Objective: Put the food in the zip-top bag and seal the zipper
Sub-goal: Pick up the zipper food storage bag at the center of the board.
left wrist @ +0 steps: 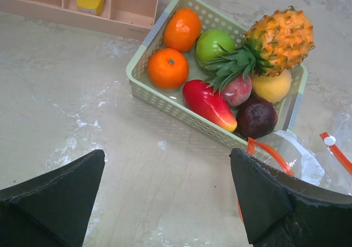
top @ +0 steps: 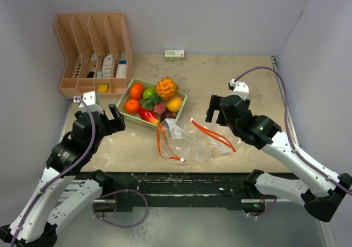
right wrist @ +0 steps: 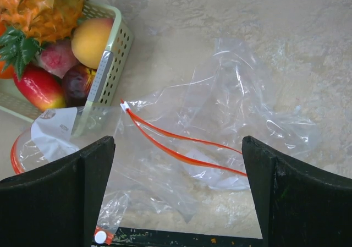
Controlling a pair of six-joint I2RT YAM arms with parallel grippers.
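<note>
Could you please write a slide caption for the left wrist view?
Open left hand hovers before a basket of toy fruit, bag beside it.

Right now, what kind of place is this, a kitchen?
Probably a robot practice booth, not a kitchen: plain walls box in the table, and the left arm and right arm face toy fruit and a zip-top bag.

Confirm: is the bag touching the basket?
Touching. In the right wrist view the bag laps over a corner of the basket, whose wall shows through the plastic.
</note>
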